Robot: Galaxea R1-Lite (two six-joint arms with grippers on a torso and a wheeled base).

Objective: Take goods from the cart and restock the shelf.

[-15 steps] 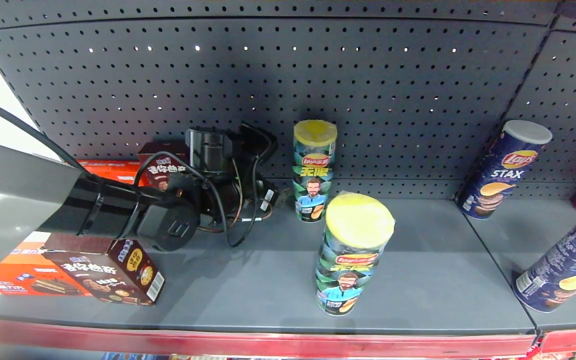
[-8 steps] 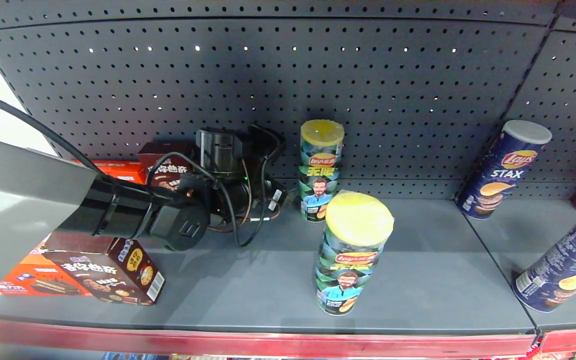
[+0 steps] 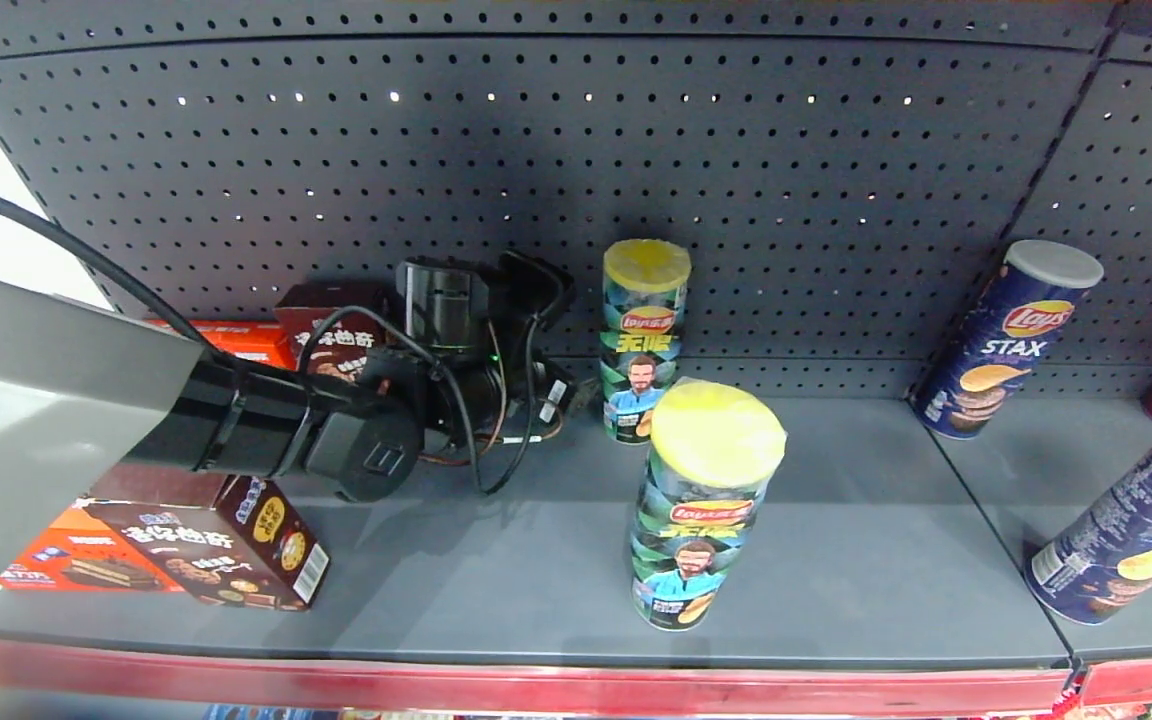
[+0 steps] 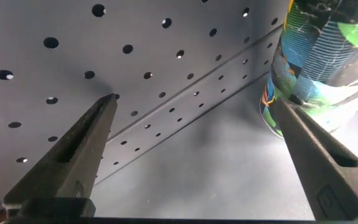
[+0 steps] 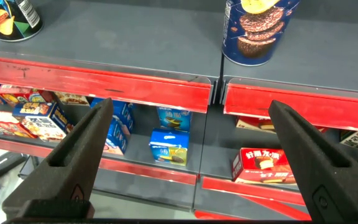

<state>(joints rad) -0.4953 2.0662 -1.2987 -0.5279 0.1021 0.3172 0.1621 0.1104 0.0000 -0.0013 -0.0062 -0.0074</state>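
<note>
The rear chip can (image 3: 644, 340) stands upright at the back of the shelf (image 3: 836, 560), against the pegboard (image 3: 536, 150). The left tool (image 4: 192, 102) sits at its 9 o'clock, low over the shelf, its fingers spread wide and gripping nothing. The can (image 4: 322, 62) is just beside one fingertip; whether they touch I cannot tell.

A second, matching chip can (image 3: 706, 500) stands upright at the rear can's 5 o'clock, near the shelf's front edge. At the left tool's 7 o'clock lie a brown box (image 3: 226, 545) and, farther out, an orange box (image 3: 56, 565). Well off at the rear can's 3 o'clock, a blue can (image 3: 1011, 335) stands by the pegboard, with another blue can (image 3: 1126, 540) at its 5 o'clock.

The right tool (image 5: 189, 104) hangs in front of the shelf's red edge (image 5: 135, 81), fingers spread and empty.
</note>
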